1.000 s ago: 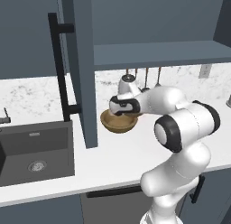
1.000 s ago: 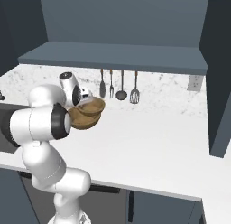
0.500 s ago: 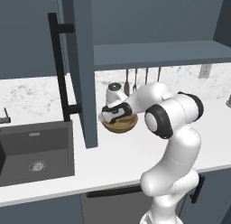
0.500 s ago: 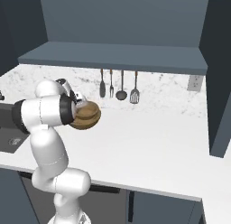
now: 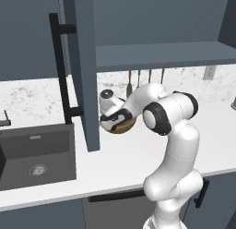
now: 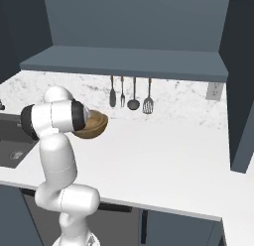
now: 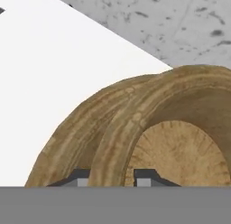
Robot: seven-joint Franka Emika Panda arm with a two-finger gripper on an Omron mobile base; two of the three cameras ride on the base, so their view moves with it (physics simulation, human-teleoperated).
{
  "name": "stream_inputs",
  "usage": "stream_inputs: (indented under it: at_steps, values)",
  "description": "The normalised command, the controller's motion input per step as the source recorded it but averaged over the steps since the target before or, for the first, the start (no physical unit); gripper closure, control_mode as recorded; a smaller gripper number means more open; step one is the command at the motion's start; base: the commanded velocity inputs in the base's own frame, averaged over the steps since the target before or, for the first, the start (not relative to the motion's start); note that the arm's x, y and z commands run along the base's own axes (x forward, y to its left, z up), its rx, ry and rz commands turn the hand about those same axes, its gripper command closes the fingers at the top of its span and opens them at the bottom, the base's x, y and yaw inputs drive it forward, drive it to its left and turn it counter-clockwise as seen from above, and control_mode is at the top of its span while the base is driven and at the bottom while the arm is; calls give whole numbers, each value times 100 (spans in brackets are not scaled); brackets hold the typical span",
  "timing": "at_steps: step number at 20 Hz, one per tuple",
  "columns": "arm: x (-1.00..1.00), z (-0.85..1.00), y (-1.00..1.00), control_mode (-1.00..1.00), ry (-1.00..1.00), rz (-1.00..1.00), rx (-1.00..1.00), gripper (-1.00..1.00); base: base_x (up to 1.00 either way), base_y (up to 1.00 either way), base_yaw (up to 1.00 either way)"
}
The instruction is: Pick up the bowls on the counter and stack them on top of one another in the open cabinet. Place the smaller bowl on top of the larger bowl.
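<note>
One wooden bowl (image 7: 135, 128) sits pinched by its rim between the two fingers (image 7: 145, 177), one inside the rim and one outside, closed tight on the thick wall. Which of the two bowls it is I cannot tell. The bowl is down inside the other bowl on the white bench (image 5: 133, 154), beside the edge of the open cabinet door (image 5: 85, 85). The dark sink (image 5: 37, 154) lies to the left, and utensils (image 6: 131, 93) hang on the far wall under the cabinet shelf (image 6: 124, 61).
</note>
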Motion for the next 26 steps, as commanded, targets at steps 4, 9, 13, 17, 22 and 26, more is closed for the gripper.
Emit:
stream_inputs:
  at_steps: [4,9,13,17,22,26]
  values:
    - [-6,22,-14,-100,-13,0,0,-100,0,0,0]
    - [-44,51,-20,-100,-8,0,0,-100,0,0,0]
    - [-79,33,0,-100,0,0,8,-100,0,0,0]
    - [-34,-6,0,-100,2,0,6,-100,0,0,0]
    - [43,-28,2,-100,0,2,0,-100,0,0,0]
    - [1,-35,19,-100,0,8,-1,-100,0,0,0]
